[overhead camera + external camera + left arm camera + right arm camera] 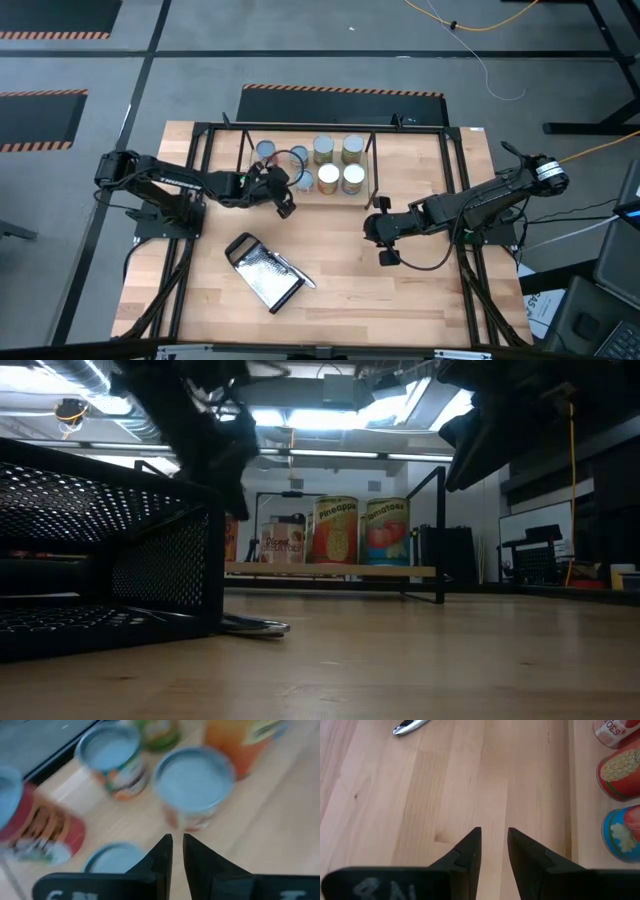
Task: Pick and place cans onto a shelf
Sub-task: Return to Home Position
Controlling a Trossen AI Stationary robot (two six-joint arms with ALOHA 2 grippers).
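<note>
**Item: cans and shelf, left arm moving.**

- Shelf [330, 570]: a low rack of black rods with a light board, at the far middle of the worktop [420, 300].
- Cans [352, 178]: stand upright on the shelf in two rows. Seven tops count in the high view. An eighth cannot be confirmed there, because the left arm covers the front-left corner. The low view reads a pineapple can [336, 530] and a tomatoes can [387, 532] side by side. No can stands loose on the worktop.
- Left pincer [286, 208]: above the shelf's front-left part, over the blue-grey tops. It is closed to a thin slit and holds nothing.
- Right pincer [387, 257]: over bare worktop, just off the shelf's right end. It shows only a narrow gap and is empty.
- Grater [265, 272]: lies flat on the worktop in front of the shelf, between the two arms.

**Stage, judged:** placing looks finished, and only the retreat to rest remains.

**Hazards:**
- The left pincer sits close over the tins. Pulling back without lifting first could clip a rim or the front rod, then tip a can into its neighbours or off the board.
- A low sweep homeward could catch the grater and push it into the rack.
- The right arm swinging out could strike the shelf's end rod and shake the row.
</note>
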